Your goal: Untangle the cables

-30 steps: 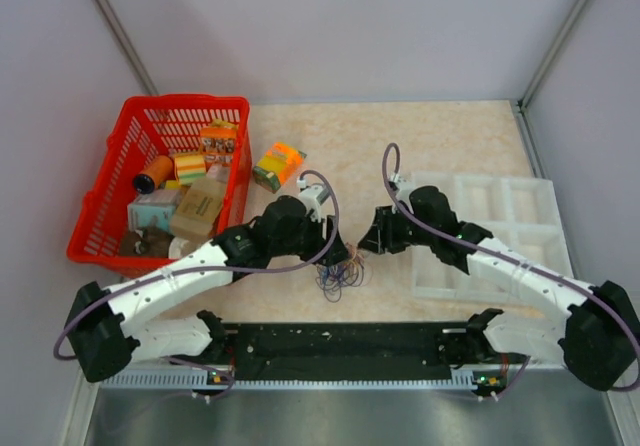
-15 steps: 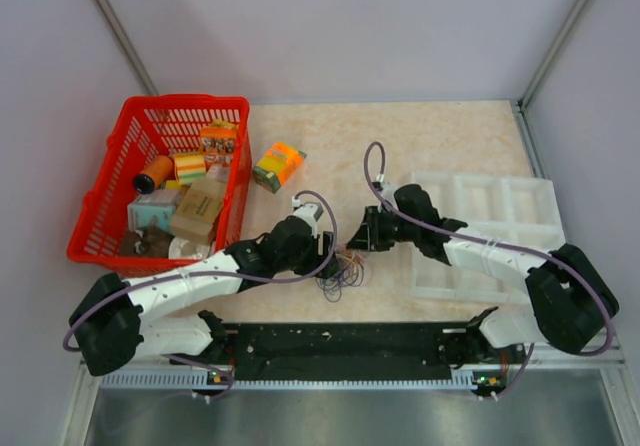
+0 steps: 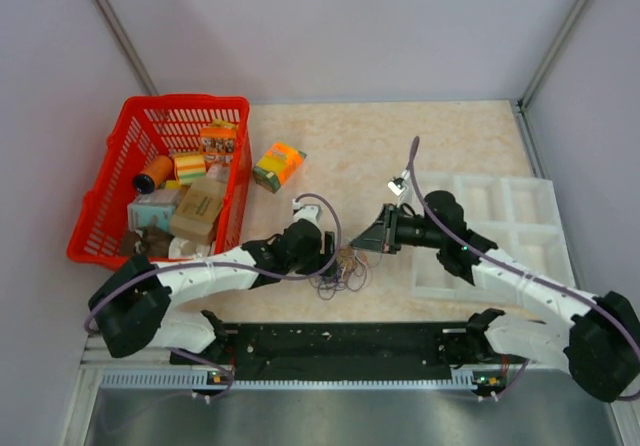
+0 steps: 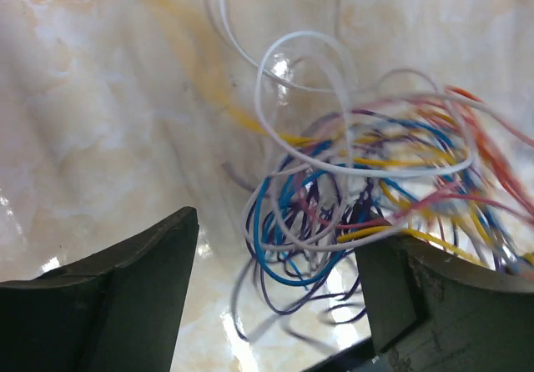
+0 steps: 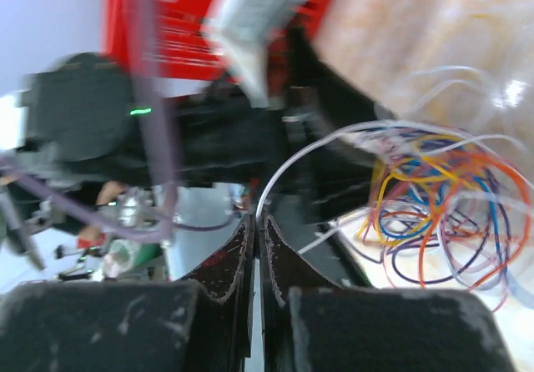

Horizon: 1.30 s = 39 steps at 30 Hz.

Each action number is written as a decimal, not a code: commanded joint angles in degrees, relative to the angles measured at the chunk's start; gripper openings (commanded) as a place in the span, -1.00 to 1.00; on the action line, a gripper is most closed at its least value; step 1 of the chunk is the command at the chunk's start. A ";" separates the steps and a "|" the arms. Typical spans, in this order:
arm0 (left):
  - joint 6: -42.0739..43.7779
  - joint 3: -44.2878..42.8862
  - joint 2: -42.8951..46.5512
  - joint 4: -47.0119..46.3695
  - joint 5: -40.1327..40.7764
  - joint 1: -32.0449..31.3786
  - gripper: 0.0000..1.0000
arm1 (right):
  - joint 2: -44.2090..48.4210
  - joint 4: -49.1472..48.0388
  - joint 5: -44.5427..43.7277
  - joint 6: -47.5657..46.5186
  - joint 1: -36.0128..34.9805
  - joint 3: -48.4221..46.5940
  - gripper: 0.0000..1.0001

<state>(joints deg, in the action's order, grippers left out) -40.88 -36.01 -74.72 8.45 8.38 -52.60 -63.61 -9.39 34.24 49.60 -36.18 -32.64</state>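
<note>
The cables (image 3: 340, 271) are a small tangle of thin white, blue, purple, yellow and orange loops on the marble table between the two arms. My left gripper (image 3: 326, 257) is open and low at the tangle's left side. In the left wrist view the loops (image 4: 367, 197) lie between and beyond its spread fingers, around the left gripper (image 4: 279, 247). My right gripper (image 3: 372, 240) is just right of the tangle, shut on one white cable (image 5: 288, 168). That cable arcs from the right gripper (image 5: 255, 222) back to the tangle (image 5: 442, 205).
A red basket (image 3: 110, 196) full of small boxes and tins stands at the left. An orange and green box (image 3: 278, 165) lies beside it. A white compartment tray (image 3: 520, 216) sits at the right. A black rail (image 3: 340, 341) runs along the near edge.
My left gripper has moved down to the tangle. My right gripper reached left to the tangle, then rose and rolled, with a white cable in it.
</note>
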 commanded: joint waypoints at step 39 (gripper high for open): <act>16.09 -27.61 33.59 16.60 4.37 -0.14 -1.00 | -1.59 24.68 -8.22 -18.75 9.12 -15.79 -1.00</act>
<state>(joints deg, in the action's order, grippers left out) -31.07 -56.88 -42.30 23.07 14.15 -52.60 -64.79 17.21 27.09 34.59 -25.30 -47.24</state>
